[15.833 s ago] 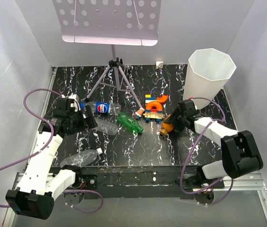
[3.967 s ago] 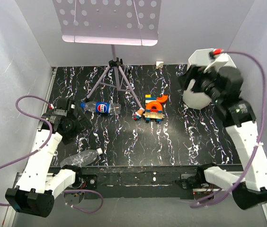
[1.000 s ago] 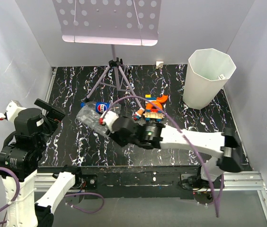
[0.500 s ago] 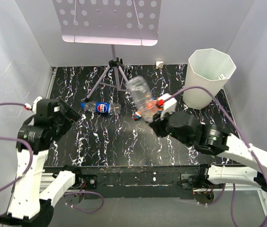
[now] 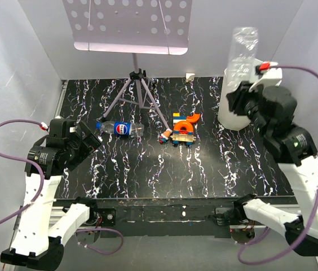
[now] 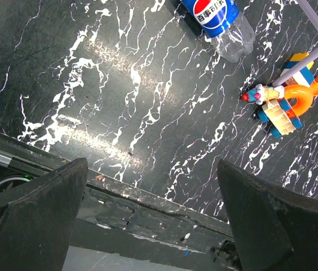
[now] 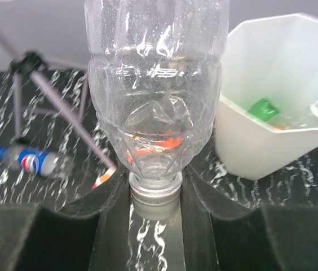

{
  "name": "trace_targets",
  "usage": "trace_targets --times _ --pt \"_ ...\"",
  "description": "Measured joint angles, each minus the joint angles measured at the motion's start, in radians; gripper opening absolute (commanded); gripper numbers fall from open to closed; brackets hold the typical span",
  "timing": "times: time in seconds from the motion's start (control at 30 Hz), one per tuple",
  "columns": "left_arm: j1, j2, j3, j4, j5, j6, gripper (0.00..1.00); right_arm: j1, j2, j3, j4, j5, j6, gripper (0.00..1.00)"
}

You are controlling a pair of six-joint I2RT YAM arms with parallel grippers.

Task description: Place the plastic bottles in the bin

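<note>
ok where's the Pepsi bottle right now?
Top view, left half: the Pepsi bottle lies on the table between the left gripper and the tripod legs.

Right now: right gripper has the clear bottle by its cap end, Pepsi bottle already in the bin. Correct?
Not quite. The right gripper does hold the clear bottle at its cap end, but the Pepsi bottle is not in the bin. It lies on the table beside the tripod, as the top external view shows.
</note>
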Motion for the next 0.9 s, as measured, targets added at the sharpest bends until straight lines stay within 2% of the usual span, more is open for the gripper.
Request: trace_targets --times 0.1,0.27,0.53,0.77,0.83,0.9 --pt "0.000 -0.002 0.000 0.000 0.000 0.014 0.99 -0.182 0.079 0.089 0.004 -0.092 -0.006 0.01" --pt "0.000 -0.006 0.000 0.000 0.000 0.034 0.99 -0.357 0.218 0.154 0.006 -0.230 -0.003 0.01" --pt "0.000 -0.035 0.000 0.000 -0.001 0.063 0.99 -0.472 0.412 0.159 0.018 -0.334 0.005 0.01" --pt "0.000 -0.045 0.000 0.000 0.000 0.080 1.00 -0.528 0.459 0.176 0.026 -0.357 0.013 0.03" --pt "0.000 -0.045 0.000 0.000 0.000 0.085 0.99 -0.541 0.463 0.193 0.028 -0.357 0.017 0.08" --pt "0.000 -0.045 0.000 0.000 0.000 0.089 0.99 -0.559 0.472 0.213 0.034 -0.359 0.021 0.24"
